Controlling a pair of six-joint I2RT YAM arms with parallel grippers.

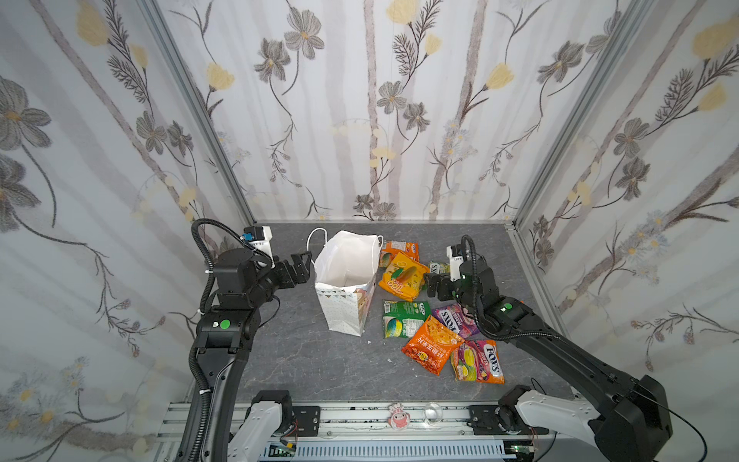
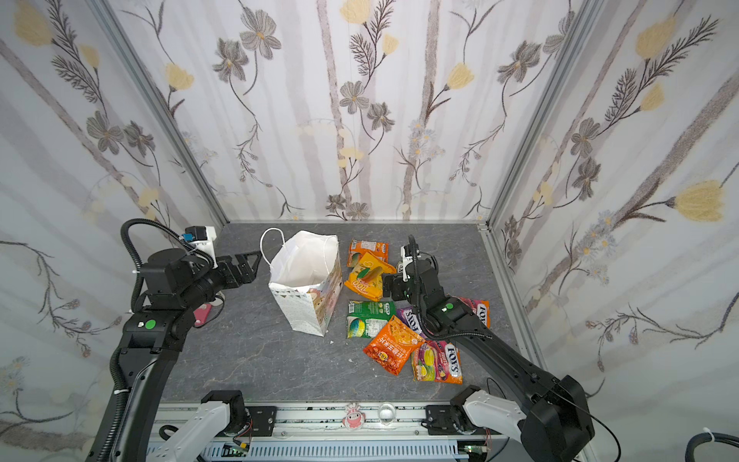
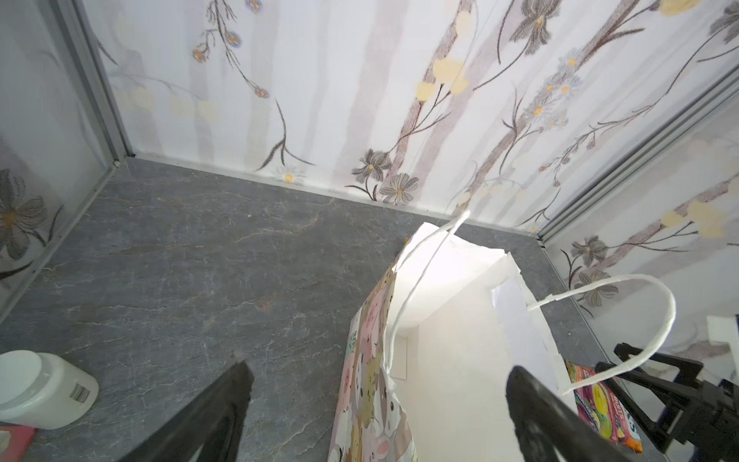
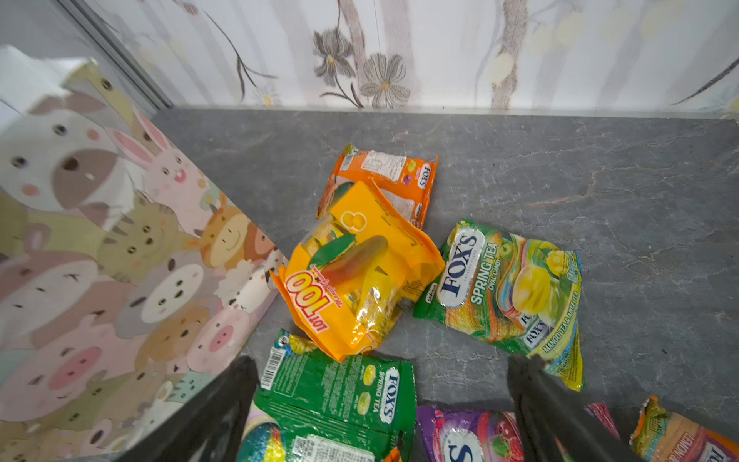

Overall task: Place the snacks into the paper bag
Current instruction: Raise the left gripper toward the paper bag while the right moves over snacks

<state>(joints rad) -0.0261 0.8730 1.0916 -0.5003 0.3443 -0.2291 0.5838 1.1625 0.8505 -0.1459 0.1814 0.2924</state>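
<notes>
1. Jaws on the left gripper [image 1: 304,266] stood wide apart with nothing between them. They were level with the upper edge of the paper bag [image 1: 344,316] and just beside it, on the side away from the snacks [image 1: 432,344]. Whether they touched the paper could not be told.
2. Seen from the left wrist, one finger [image 3: 532,404] showed against the bag's white inner wall. A cord handle [image 3: 664,320] looped close by.
3. Jaws on the right gripper [image 1: 428,285] were likewise spread wide and held nothing. They hung well above the snacks on the bag's other side.
4. The paper bag stood upright on the table [image 1: 320,360] with its mouth open and its animal-print side towards the snacks.
5. Every packet in view lay on the table outside the bag.
6. Closest to the bag, a yellow packet [image 1: 402,278] overlapped an orange packet [image 1: 400,249], and a green packet [image 1: 404,318] lay near the bag's foot.
7. Farther from the bag lay a second green packet [image 4: 508,288], a purple packet [image 1: 452,320], a second orange packet [image 1: 430,346] and a pink-and-yellow packet [image 1: 478,362].
8. A white bottle [image 3: 44,390] sat on the table on the left gripper's side of the bag, well apart from the snacks.
</notes>
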